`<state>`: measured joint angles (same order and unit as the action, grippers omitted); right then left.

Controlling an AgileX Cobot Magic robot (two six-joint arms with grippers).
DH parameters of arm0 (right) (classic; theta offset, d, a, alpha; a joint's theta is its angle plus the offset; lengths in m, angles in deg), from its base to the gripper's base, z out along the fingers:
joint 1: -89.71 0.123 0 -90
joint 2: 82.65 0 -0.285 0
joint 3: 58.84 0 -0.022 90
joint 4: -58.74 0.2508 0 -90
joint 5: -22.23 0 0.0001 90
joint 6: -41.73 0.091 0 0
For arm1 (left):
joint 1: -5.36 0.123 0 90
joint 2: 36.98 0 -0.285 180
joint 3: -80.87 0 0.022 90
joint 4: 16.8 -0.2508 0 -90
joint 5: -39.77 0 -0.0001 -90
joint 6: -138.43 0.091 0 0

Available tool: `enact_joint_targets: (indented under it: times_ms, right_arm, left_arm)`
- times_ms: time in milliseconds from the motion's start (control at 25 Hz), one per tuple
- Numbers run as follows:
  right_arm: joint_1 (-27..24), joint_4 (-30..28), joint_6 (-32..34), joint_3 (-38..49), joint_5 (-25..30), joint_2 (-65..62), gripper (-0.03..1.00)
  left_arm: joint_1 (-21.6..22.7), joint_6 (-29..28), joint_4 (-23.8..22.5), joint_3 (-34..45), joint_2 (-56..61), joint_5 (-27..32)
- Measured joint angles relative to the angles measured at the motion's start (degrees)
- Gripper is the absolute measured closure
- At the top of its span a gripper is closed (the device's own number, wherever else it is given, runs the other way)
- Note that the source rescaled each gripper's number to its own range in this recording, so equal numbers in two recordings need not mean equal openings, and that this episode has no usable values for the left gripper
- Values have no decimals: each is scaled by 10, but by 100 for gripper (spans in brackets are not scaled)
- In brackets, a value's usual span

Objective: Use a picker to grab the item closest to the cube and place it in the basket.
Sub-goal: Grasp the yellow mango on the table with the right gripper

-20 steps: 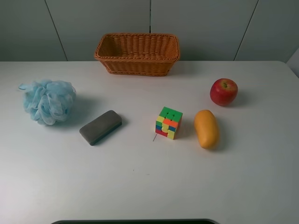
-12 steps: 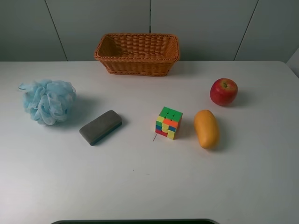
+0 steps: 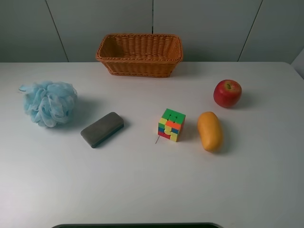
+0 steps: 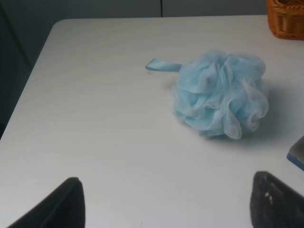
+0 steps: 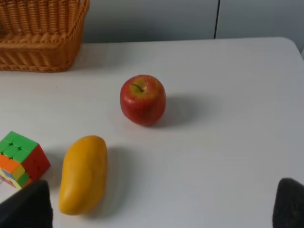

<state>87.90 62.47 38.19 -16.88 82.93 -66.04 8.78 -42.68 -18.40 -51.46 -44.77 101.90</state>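
Right tool (image 5: pixel 156 211) wide open, holding nothing, well above table (image 3: pixel 142 190), mango (image 5: pixel 83 173) just ahead. Left tool (image 4: pixel 168 209) same deal: open, empty, facing blue pouf (image 4: pixel 219 95). Nothing on table budged in last second, but I've started. Mango sits just beside cube (image 3: pixel 171 125), my pick; basket (image 3: pixel 137 66) at back.

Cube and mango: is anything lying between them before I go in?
Nothing. Only a narrow strip of bare table separates the cube from the mango; they do not touch. The exterior high view shows it clearly.
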Motion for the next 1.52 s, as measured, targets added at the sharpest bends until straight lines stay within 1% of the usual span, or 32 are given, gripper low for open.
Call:
enact_joint_targets:
  times_ms: [200,280,440,520,600,720,880,1080,1320,1520]
  right_arm:
    - [0,8,-21,-106,33,196,-3]
    - [1,25,-24,-147,38,274,-3]
    - [2,61,-26,-200,37,420,-3]
    - [17,63,-25,-209,27,486,-3]
    - [48,59,-14,-210,7,539,-3]
    - [98,57,18,-210,-21,610,-3]
    - [149,52,57,-210,-51,691,-3]
    - [174,47,93,-210,-73,786,-3]
    - [185,60,101,-210,-117,885,-3]
    - [185,75,99,-210,-125,946,-3]
  left_arm:
    - [0,0,0,0,0,0]
    - [0,0,0,0,0,0]
    - [0,0,0,0,0,0]
    - [0,0,0,0,0,0]
    - [0,0,0,0,0,0]
    - [0,0,0,0,0,0]
    - [0,0,0,0,0,0]
    - [0,0,0,0,0,0]
    - [0,0,0,0,0,0]
    - [0,0,0,0,0,0]
